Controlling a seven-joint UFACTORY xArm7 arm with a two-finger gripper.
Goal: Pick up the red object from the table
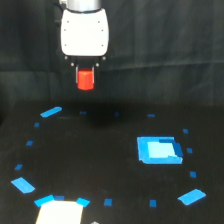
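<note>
Above the table [100, 150], the gripper [86, 80] clamps the red object [86, 81] between its fingers, clear of the surface, apparently picked.

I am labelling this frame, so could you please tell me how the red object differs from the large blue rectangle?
The red object is a small, stubby red-orange block, while the blue rectangle is a larger, flat bright blue patch. The red object sits between the fingers of the gripper, high in the frame against the dark backdrop, whereas the blue rectangle lies flat on the table. The red object is under the arm, the blue rectangle further towards the exterior view's right. Both are plain and brightly coloured.
</note>
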